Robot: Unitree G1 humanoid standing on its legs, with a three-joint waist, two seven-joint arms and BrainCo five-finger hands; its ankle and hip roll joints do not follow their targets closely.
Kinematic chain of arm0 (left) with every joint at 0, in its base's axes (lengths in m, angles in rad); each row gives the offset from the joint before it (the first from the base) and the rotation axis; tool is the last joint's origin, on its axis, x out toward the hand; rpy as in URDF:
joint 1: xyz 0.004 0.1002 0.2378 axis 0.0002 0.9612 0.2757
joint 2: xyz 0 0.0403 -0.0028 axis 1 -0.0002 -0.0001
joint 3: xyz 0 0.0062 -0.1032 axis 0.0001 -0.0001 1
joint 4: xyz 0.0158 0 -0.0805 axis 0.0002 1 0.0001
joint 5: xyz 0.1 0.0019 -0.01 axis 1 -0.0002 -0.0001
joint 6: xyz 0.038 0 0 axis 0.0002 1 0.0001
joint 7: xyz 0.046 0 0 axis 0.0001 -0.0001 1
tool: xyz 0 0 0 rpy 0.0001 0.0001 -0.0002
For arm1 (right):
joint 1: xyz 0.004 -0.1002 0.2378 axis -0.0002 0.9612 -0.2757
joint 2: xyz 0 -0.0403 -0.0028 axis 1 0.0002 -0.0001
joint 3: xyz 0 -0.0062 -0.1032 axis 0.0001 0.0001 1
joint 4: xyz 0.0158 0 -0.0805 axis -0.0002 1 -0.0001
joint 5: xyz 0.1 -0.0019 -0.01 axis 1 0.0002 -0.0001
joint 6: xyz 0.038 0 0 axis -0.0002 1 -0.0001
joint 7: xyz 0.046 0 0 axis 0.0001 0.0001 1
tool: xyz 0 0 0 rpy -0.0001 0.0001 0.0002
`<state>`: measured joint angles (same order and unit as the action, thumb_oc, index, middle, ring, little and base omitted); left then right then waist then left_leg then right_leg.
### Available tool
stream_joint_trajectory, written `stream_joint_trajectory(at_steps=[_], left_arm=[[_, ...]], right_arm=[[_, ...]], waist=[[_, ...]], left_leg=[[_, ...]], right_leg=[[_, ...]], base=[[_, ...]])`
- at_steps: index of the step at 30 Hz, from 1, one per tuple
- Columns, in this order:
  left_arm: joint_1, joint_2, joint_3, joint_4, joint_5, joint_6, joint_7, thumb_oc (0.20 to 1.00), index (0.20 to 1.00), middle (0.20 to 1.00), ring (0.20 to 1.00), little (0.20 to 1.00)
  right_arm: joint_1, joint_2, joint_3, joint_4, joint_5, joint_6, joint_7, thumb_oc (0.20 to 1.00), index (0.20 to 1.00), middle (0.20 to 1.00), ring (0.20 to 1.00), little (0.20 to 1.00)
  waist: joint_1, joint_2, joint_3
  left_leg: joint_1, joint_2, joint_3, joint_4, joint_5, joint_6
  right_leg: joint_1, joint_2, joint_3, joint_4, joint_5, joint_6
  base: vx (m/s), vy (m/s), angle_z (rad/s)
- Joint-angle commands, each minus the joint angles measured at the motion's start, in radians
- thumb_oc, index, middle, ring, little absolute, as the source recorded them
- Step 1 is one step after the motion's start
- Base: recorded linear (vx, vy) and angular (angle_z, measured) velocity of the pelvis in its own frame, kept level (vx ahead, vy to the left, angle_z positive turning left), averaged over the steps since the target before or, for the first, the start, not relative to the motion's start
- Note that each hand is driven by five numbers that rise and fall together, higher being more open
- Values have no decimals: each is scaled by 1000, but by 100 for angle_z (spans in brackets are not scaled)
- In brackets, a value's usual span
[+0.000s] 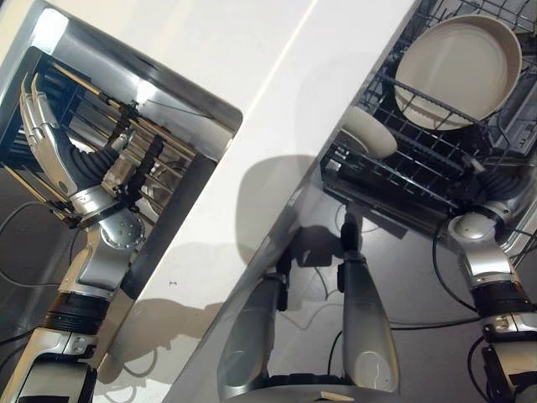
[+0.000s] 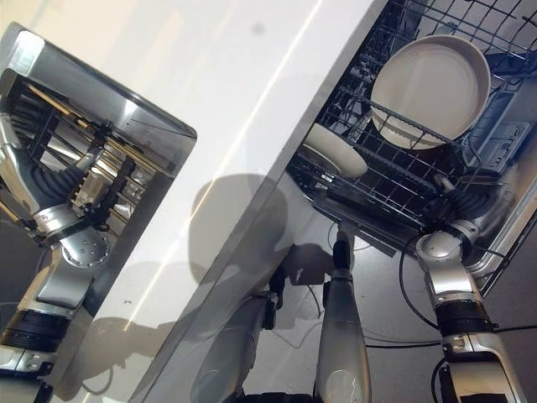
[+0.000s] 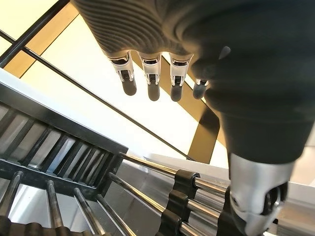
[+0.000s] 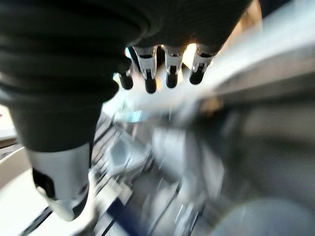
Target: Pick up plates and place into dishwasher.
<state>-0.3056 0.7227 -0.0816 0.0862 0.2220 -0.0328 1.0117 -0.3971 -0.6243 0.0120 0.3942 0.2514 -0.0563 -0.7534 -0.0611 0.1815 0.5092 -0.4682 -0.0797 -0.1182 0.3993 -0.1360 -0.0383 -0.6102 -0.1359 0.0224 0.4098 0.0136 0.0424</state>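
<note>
A large cream plate (image 1: 457, 67) leans upright in the dark wire dishwasher rack (image 1: 403, 164) at the upper right. A smaller cream plate (image 1: 369, 132) stands on edge at the rack's near left corner. My right hand (image 1: 503, 183) reaches into the rack's near right side, below the large plate and apart from it. In the right wrist view its fingers (image 4: 170, 73) hang straight and hold nothing. My left hand (image 1: 46, 134) is at the far left, inside a steel-rimmed basin. Its fingers (image 3: 152, 78) are relaxed and empty.
A white counter (image 1: 252, 101) runs diagonally between the basin and the dishwasher. The basin (image 1: 143, 75) holds a rack of metal rods (image 3: 147, 196) beside my left wrist. The dishwasher's wire tines stand close around my right hand.
</note>
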Motion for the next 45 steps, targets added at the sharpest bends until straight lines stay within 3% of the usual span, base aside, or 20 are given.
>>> stream_joint_trajectory(at_steps=[1, 5, 9, 17, 23, 30, 37, 42, 45], left_arm=[[41, -73, -1, -63, 19, -26, 18, 1000, 1000, 1000, 1000, 1000], [22, -70, -10, -61, 14, -17, 6, 1000, 1000, 1000, 1000, 1000], [2, -64, -19, -61, -2, -2, -1, 1000, 1000, 1000, 1000, 1000], [-8, -57, -23, -60, -19, -5, -6, 1000, 1000, 1000, 1000, 1000], [5, -46, -15, -65, -42, -19, -24, 1000, 1000, 1000, 1000, 1000], [14, -20, -9, -75, -37, -27, -63, 1000, 1000, 1000, 1000, 1000], [12, 0, -8, -60, -31, -54, -81, 1000, 1000, 1000, 1000, 1000], [19, 0, -5, -56, -24, -70, -82, 1000, 1000, 1000, 1000, 1000], [20, 6, 1, -67, -26, -62, -85, 1000, 1000, 1000, 1000, 1000]], right_arm=[[-150, 25, 57, -12, 95, -196, 208, 1000, 1000, 1000, 1000, 1000], [-162, 46, 84, 51, 272, -336, 464, 1000, 1000, 1000, 1000, 1000], [-201, 65, 112, 74, 348, -403, 570, 1000, 1000, 1000, 1000, 1000], [-331, 97, 159, 60, 278, -395, 537, 1000, 1000, 1000, 1000, 1000], [-459, 107, 198, 96, 263, -333, 520, 1000, 1000, 1000, 1000, 1000], [-505, 127, 232, 109, 285, -331, 515, 1000, 1000, 1000, 1000, 1000], [-512, 136, 245, 90, 252, -335, 439, 1000, 1000, 1000, 1000, 1000], [-451, 110, 224, 59, 163, -252, 325, 1000, 1000, 1000, 1000, 1000], [-394, 76, 206, 17, 87, -151, 245, 1000, 1000, 1000, 1000, 1000]], waist=[[57, -8, 11], [64, -7, 11], [74, -5, 11], [118, -1, 11], [164, 17, -2], [210, 9, -35], [209, -3, -49], [178, -13, -54], [148, -25, -59]], left_leg=[[-104, 4, 37, 60, 37, 5], [-116, 3, 37, 67, 39, 4], [-128, 4, 35, 66, 43, 3], [-106, -2, 21, 54, 48, 7], [-52, -16, 2, 34, 53, 7], [-20, -29, -16, 45, 31, 13], [-2, -38, -19, 38, 28, 22], [23, -36, -5, 30, 16, 31], [44, -29, 10, 19, 10, 35]], right_leg=[[47, -29, 17, -64, -26, 33], [32, -32, 8, -56, -27, 32], [25, -32, 1, -60, -28, 32], [54, -43, -30, -66, -32, 28], [122, -70, -65, -96, -30, 31], [175, -91, -110, -95, -44, 34], [203, -94, -110, -121, -30, 40], [219, -89, -86, -139, -20, 44], [231, -85, -62, -159, -8, 47]], base=[[11, 6, 5], [11, -3, 8], [-2, 6, 7], [3, 17, 11], [56, 56, 17], [59, -17, 25], [-7, -37, 6], [-62, -21, 1], [-80, -29, -4]])
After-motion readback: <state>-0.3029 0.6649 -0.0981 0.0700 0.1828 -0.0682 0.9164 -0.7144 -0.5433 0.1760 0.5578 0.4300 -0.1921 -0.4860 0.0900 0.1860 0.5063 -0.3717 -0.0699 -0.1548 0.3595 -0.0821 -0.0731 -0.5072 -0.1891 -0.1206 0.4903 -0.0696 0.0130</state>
